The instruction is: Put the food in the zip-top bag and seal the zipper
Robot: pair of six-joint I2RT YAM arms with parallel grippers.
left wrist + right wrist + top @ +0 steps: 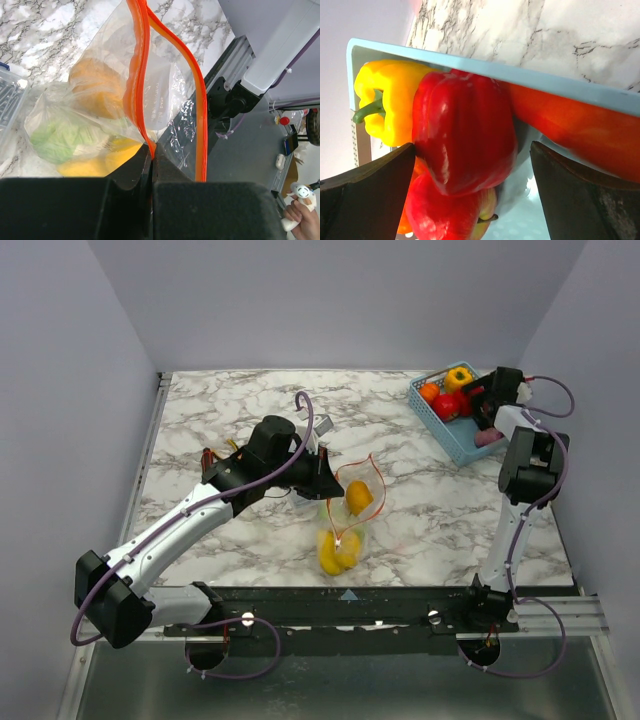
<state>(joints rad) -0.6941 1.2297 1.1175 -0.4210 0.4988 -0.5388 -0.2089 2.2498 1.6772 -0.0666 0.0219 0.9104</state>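
Marble bench (220, 410), both arms over it.

Left side:
- Left gripper (322, 476) is clamped fully closed on the zipper (373, 472) of the zip-top bag (345, 525). The bag is about mid-bench, toward the near edge.
- In the left wrist view the fingers (125, 180) pinch one run of the red-orange strip. The other run bows away to the right, so the mouth stands open as a loop.
- The bag body trails from the gripper toward the arm bases. Can't tell how much of it rests on the bench.
- Inside the bag: an orange piece (358, 496) near the mouth and yellow pieces (338, 550) at the bottom end.
- A green-white piece (60, 140) lies beside the yellow; it only shows clearly from the wrist.

Right side:
- Right gripper (482, 405) is over the blue basket (462, 445) at the far right corner of the bench. Its jaws are spread wide and grip nothing.
- In the right wrist view a red pepper (465, 130) sits between the two fingers (370, 195).
- One finger is clearly apart from the pepper. The other is very close, and I can't tell if it touches.
- A yellow pepper (385, 100) touches the red pepper on one side, by the basket rim. An orange fruit (580, 125) presses against it on the other side.
- All three are in the basket, well apart from the bag.
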